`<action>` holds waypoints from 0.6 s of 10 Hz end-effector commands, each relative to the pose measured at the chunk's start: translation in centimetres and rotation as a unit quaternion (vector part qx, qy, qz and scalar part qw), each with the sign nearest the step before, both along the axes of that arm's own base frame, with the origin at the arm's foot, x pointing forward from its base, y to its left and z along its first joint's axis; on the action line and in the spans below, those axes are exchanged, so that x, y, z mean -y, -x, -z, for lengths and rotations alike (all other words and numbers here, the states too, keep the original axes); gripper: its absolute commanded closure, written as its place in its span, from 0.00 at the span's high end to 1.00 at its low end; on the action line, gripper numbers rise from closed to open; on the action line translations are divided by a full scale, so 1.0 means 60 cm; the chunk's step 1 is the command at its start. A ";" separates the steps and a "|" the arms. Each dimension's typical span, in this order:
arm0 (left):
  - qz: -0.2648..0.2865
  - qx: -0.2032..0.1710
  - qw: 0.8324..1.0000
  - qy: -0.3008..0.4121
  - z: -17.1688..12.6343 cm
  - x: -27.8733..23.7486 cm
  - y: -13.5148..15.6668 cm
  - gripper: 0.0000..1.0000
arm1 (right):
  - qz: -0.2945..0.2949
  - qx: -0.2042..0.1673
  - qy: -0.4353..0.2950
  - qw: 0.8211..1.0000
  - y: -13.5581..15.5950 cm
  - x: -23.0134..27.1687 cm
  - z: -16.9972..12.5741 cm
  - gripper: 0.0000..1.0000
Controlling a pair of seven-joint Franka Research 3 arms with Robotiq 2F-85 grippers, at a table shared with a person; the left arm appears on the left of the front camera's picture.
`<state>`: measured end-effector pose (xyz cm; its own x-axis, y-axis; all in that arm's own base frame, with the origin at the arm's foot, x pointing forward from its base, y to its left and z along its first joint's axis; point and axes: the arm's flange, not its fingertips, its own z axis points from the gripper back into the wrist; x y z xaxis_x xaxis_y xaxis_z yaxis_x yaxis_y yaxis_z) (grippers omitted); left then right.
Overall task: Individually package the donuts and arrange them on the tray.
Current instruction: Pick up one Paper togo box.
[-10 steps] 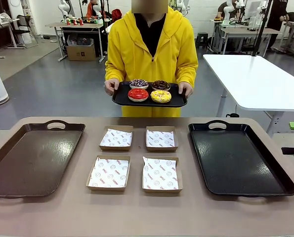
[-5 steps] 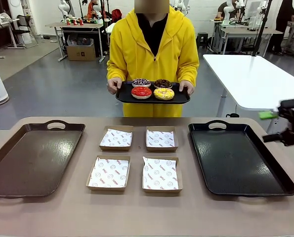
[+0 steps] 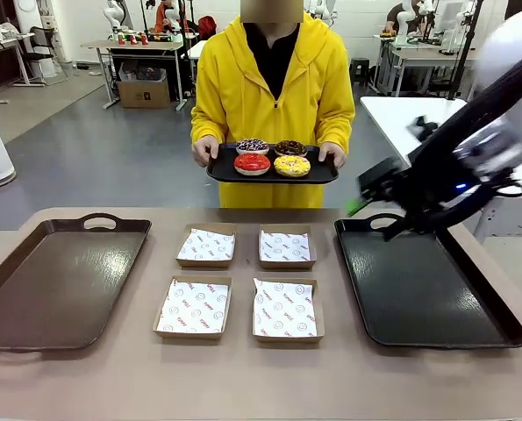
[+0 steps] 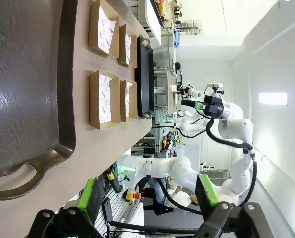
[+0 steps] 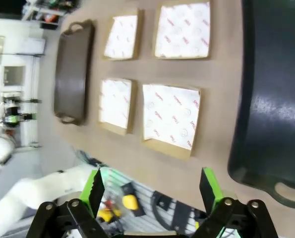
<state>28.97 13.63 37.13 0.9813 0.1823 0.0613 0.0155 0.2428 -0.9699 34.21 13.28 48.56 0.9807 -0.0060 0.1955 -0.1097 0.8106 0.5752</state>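
Black tray (image 3: 322,176) carries donuts (image 3: 253,163), well apart from right fingers (image 3: 355,207).

Grey floor (image 3: 111,153), white table (image 3: 383,114), cardboard box (image 3: 144,92)

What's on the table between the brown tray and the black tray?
Four empty paper-lined boxes, set two by two, lie between the brown tray and the black tray. The front view shows it.
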 end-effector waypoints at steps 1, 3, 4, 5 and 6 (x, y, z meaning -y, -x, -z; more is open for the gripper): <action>-0.006 0.007 1.000 0.006 -0.001 -0.002 0.002 1.00 | -0.005 -0.011 0.095 0.995 0.000 -0.080 0.039 1.00; -0.006 0.007 1.000 0.006 -0.001 -0.002 0.002 1.00 | -0.011 -0.009 0.160 0.987 0.023 -0.140 0.069 1.00; -0.006 0.007 1.000 0.006 -0.001 -0.002 0.002 1.00 | -0.010 -0.009 0.187 0.982 0.032 -0.157 0.079 1.00; -0.006 0.007 1.000 0.006 -0.001 -0.002 0.002 1.00 | -0.003 -0.020 0.217 0.976 0.039 -0.163 0.093 1.00; -0.006 0.007 1.000 0.006 -0.001 -0.002 0.002 1.00 | -0.003 -0.030 0.230 0.973 0.034 -0.161 0.103 1.00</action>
<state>28.97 13.65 37.13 0.9812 0.1828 0.0611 0.0151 0.2429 -0.9699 31.67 23.04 42.67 0.9844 0.1014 0.1437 -0.1280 0.9734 0.1901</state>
